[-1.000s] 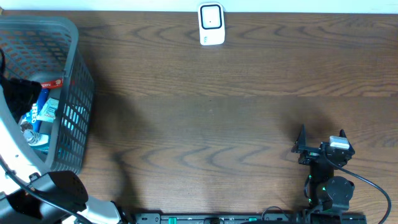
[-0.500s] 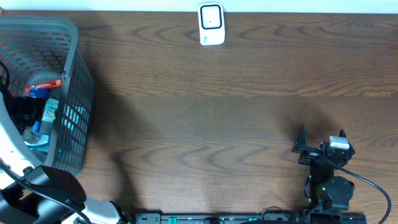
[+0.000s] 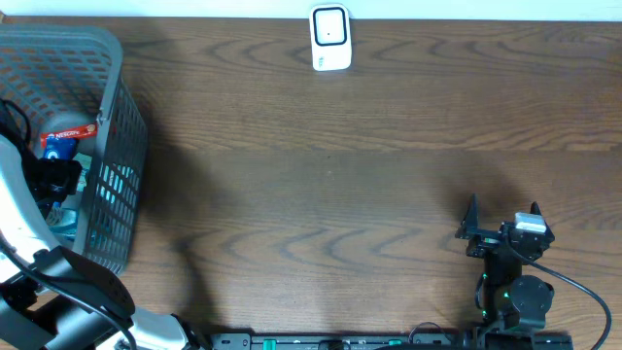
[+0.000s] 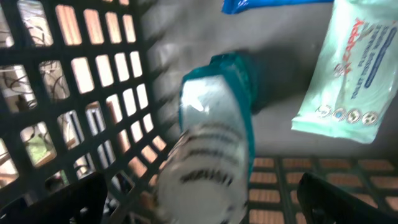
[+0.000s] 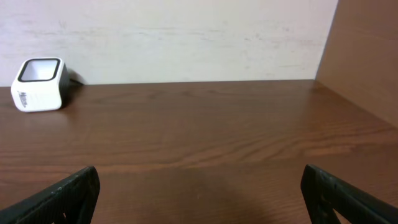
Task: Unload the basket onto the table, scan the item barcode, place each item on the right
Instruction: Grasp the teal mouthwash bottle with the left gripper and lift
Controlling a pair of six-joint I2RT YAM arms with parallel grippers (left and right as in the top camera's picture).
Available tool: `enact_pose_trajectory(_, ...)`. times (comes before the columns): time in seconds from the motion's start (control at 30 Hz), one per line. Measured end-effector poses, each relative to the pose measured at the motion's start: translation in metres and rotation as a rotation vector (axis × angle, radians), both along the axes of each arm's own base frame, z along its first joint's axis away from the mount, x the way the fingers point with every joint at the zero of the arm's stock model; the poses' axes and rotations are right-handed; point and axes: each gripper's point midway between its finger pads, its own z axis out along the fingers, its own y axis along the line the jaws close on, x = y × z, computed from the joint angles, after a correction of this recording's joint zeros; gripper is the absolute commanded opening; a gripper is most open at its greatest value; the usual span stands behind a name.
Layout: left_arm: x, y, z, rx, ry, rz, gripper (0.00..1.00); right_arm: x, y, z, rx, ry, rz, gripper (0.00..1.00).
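Now, left gripper (image 4: 199, 208): jaws wide apart, nothing clamped.
bottle (image 4: 214, 143): clear cylindrical plastic, teal band; just below those jaws, on basket (image 4: 81, 93) floor.
wipes pack (image 4: 348, 74): soft pale-green film.
basket: grey plastic grid.
right gripper (image 5: 199, 202): jaws wide apart, empty.
scanner (image 5: 38, 84): white rounded block, far edge of wood-grain table (image 5: 217, 137).

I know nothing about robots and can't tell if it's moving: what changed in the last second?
The left gripper, jaws open, has slid inside the grey plastic mesh basket toward the table's near edge and now hangs over the clear teal-labelled bottle. It has gripped nothing. The right gripper, also open, the white box-shaped scanner and the basket stayed put.
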Motion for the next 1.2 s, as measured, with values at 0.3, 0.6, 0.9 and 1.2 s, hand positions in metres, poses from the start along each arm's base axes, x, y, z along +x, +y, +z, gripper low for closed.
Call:
enact_pose_trajectory(0.3,0.007,0.007,-0.007,0.031,-0.025,0.0,0.98,0.0,0.0,0.0,0.0,0.0,0.0,0.99)
enact_pose_trajectory(0.6,0.001,0.004,-0.031,0.014,0.006,0.0,0.98,0.0,0.0,0.0,0.0,0.0,0.0,0.99)
enact_pose_trajectory(0.9,-0.002,0.005,-0.045,0.023,0.018,-0.011,0.5,0.0,0.0,0.0,0.0,0.0,0.0,0.99)
enact_pose_trajectory(1.2,-0.004,0.008,-0.044,0.041,0.03,-0.013,0.42,0.0,0.0,0.0,0.0,0.0,0.0,0.99)
